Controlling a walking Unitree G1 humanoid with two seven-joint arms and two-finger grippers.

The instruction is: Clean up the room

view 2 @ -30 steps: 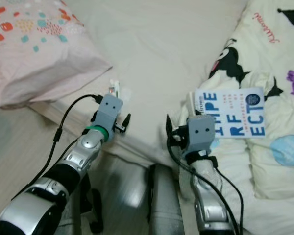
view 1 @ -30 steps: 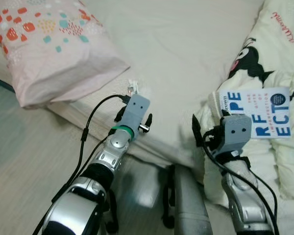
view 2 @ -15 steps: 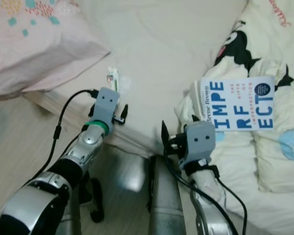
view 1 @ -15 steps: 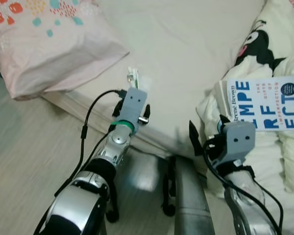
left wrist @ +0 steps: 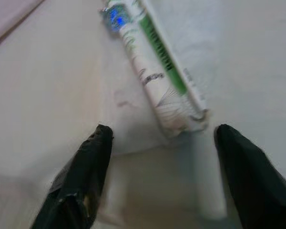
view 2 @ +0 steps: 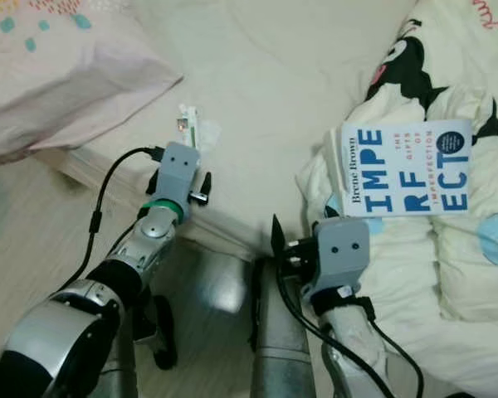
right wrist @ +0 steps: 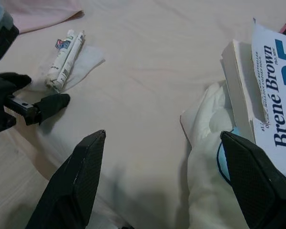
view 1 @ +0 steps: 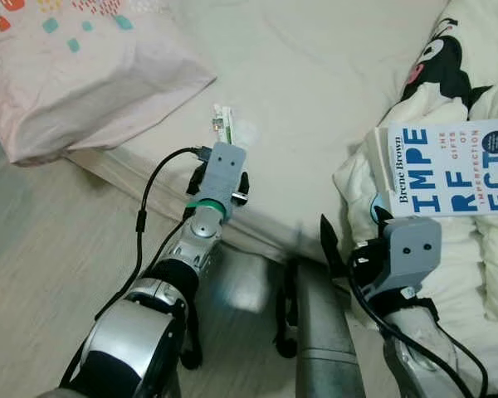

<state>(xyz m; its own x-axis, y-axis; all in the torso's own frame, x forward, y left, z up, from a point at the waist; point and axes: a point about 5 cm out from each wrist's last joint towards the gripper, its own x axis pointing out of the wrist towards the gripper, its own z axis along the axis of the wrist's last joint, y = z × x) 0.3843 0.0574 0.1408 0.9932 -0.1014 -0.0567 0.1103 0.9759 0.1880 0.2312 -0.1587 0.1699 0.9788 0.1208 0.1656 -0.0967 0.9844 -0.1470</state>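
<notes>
Cream bed sheet spreads across the left eye view, with a pink patterned pillow at its far left corner and wooden floor along its near edge. A small white-and-green wrapper lies on the sheet close to the mattress edge, just beyond my left gripper, which reaches over that edge toward it. On the right, a blue-and-white book rests on a rumpled cartoon-print duvet; my right gripper sits below the book, near the bed's edge and apart from it. Right eye view: same layout, the wrapper lying just ahead of my left gripper, the book above my right gripper. Left wrist view: my jaws stand wide open and hold nothing, and the wrapper, resting on a thin white tissue, lies just ahead of the gap between them, untouched. Right wrist view: my jaws are spread wide and empty over bare sheet; the book's page edge is off to one side, the wrapper and my left gripper to the other.
</notes>
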